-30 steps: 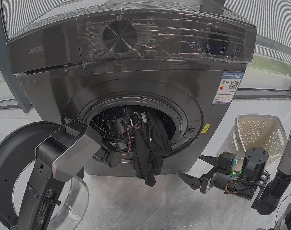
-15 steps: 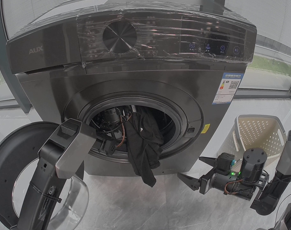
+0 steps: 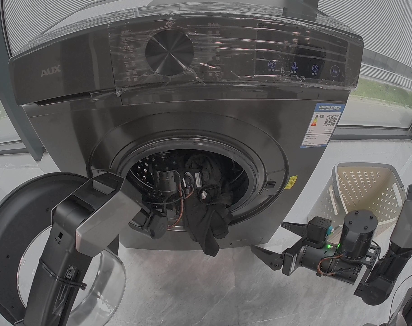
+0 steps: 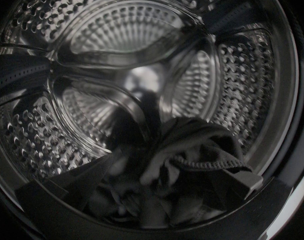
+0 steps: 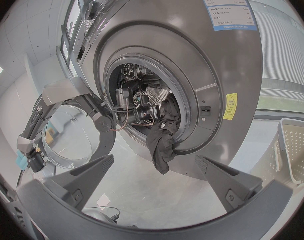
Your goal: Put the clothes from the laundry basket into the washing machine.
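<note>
A black garment hangs over the lower rim of the washing machine's round opening, part inside the drum, part dangling outside. My left arm is in the opening. My left gripper is open inside the drum, and the bunched dark cloth lies between its fingers. My right gripper is open and holds nothing. It hovers low over the floor to the right of the machine, beside the laundry basket. In the right wrist view the garment droops from the rim.
The machine's round glass door stands swung open at the left, next to my left arm. The cream perforated basket sits on the pale floor by the machine's right side. Bare floor lies in front of the machine.
My left arm moved down and its gripper opened, letting go of the garment. The cloth is more bunched at the rim and hangs down less. The right arm stayed nearly still.
</note>
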